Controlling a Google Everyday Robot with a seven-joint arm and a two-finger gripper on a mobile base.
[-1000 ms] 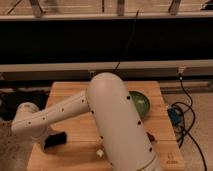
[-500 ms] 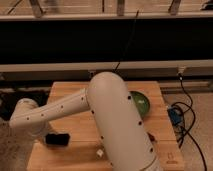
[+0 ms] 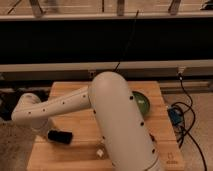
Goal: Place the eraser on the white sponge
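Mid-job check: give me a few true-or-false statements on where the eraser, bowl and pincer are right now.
1. The eraser is held just above the wooden table, near its front-left corner. True.
2. The eraser rests on the white sponge. False: it is held above bare wood, and no sponge shows in this view.
3. The green bowl sits at the picture's left edge. False: it is on the right, partly hidden behind the arm.
4. The pincer is at the arm's low left end, right beside the eraser. True.
5. A small white bit lies on the table, right of the eraser. True.
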